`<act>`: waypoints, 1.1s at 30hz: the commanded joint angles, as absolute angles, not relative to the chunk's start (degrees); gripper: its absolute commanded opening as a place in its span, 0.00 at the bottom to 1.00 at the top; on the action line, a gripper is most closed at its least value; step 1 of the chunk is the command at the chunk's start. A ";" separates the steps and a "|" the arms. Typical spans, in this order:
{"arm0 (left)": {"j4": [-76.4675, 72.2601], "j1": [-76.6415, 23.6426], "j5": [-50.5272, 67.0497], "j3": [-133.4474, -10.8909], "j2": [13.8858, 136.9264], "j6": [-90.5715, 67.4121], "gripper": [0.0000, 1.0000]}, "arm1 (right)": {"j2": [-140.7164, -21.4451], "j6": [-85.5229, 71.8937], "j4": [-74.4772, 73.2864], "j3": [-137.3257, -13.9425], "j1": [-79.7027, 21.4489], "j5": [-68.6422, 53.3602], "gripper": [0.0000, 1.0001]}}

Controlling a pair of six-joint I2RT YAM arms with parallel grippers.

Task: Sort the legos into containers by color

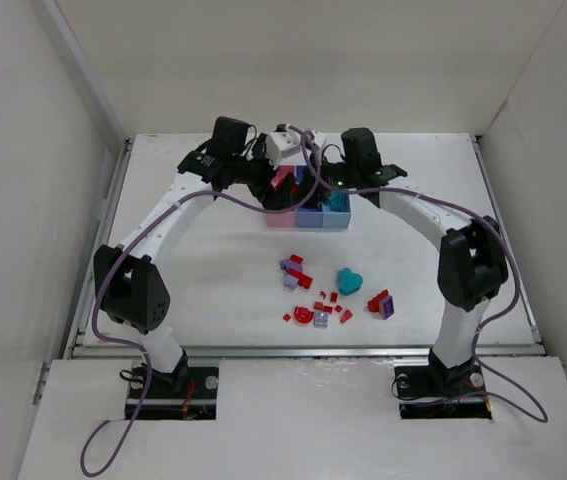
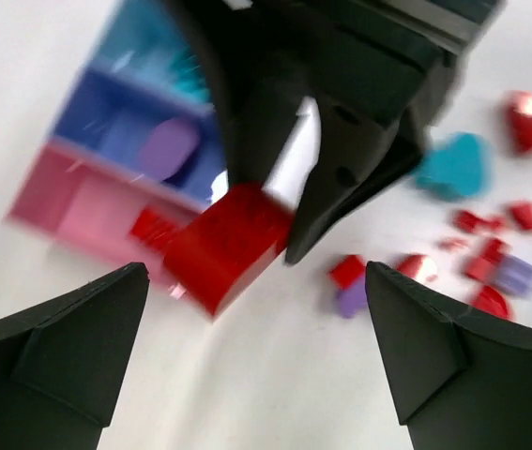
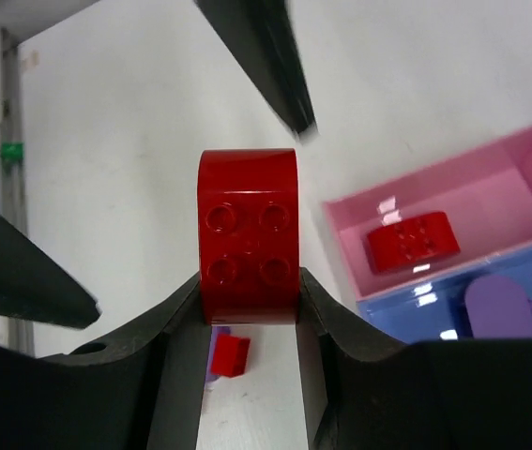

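Right gripper (image 3: 250, 286) pinching red arched plastic brick with four studs (image 3: 249, 220), held close by pink end of three joined open bins (image 1: 309, 224). Left gripper (image 2: 256, 281) spread wide, near brick, not touching. Pink bin (image 3: 491, 183) holds flat red brick (image 3: 413, 241) (lilac piece (image 3: 500, 302) in purple-blue one). Other small plastic pieces (image 1: 304, 280) loose on white table (image 1: 203, 270).

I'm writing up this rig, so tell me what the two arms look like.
The left arm and right arm match: white links, bulky black joint housings, and black wedge-shaped jaws. A purple cable trails loosely along each.
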State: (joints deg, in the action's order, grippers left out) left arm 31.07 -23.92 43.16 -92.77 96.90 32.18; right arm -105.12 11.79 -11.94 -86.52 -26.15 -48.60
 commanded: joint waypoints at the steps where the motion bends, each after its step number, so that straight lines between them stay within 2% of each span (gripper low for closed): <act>1: 21.10 -23.56 17.72 -91.50 96.24 19.62 0.99 | -110.47 2.04 -9.67 -90.96 -24.70 -37.22 0.00; 2: 19.79 -23.55 9.31 -91.49 96.24 17.42 0.99 | -112.83 -2.76 -9.15 -93.05 -24.70 -34.83 0.00; 3: 19.78 -23.55 9.23 -90.97 96.24 16.53 0.99 | -113.98 -5.16 -9.14 -94.21 -24.70 -32.28 0.00; 7: 17.58 -22.50 -3.92 -89.65 94.92 12.40 0.99 | -118.99 -14.21 -9.14 -99.40 -26.54 -22.86 0.00; 15: 17.05 -22.50 -15.64 -87.36 94.39 8.00 0.99 | -124.27 -21.26 -9.14 -105.29 -28.12 -19.51 0.00; 16: 17.05 -22.50 -15.64 -86.75 94.39 8.00 0.99 | -124.28 -21.27 -9.14 -105.29 -28.12 -19.51 0.04; 17: 16.53 -22.50 -16.25 -86.75 94.39 8.00 0.99 | -124.28 -22.92 -9.14 -105.29 -28.13 -19.51 0.19; 19: 16.52 -22.50 -16.26 -86.75 94.39 7.38 0.99 | -124.80 -23.46 -9.66 -105.29 -28.13 -18.90 0.37; 20: 16.52 -22.50 -16.26 -86.75 94.39 7.38 0.99 | -124.80 -23.47 -9.67 -105.29 -28.13 -18.90 0.53; 21: 16.52 -22.50 -16.87 -87.27 94.39 6.60 0.99 | -125.33 -23.99 -10.19 -105.29 -28.13 -18.90 0.62; 23: 16.52 -22.50 -16.87 -87.80 94.39 5.98 0.99 | -125.33 -23.99 -11.24 -106.78 -28.13 -18.90 0.69; 24: 16.52 -22.50 -16.87 -87.80 94.39 5.98 0.99 | -125.33 -23.99 -12.03 -106.79 -28.13 -18.90 0.76; 25: 16.52 -22.50 -17.40 -88.41 94.39 5.98 0.99 | -125.33 -23.99 -12.04 -107.40 -28.13 -19.42 0.87; 26: 16.52 -22.50 -17.40 -88.42 94.39 5.98 0.99 | -125.33 -23.99 -12.04 -107.40 -28.13 -19.42 0.87; 27: 16.52 -22.50 -17.40 -88.42 94.39 5.98 0.99 | -125.33 -23.99 -12.04 -107.40 -28.13 -19.42 0.95; 32: 17.84 -22.50 -15.56 -90.43 94.39 5.27 0.99 | -121.65 -19.35 -12.04 -107.40 -28.13 -20.57 0.95; 33: 18.36 -22.50 -14.77 -91.05 93.87 4.66 0.99 | -120.16 -17.86 -11.34 -106.79 -28.13 -19.70 1.00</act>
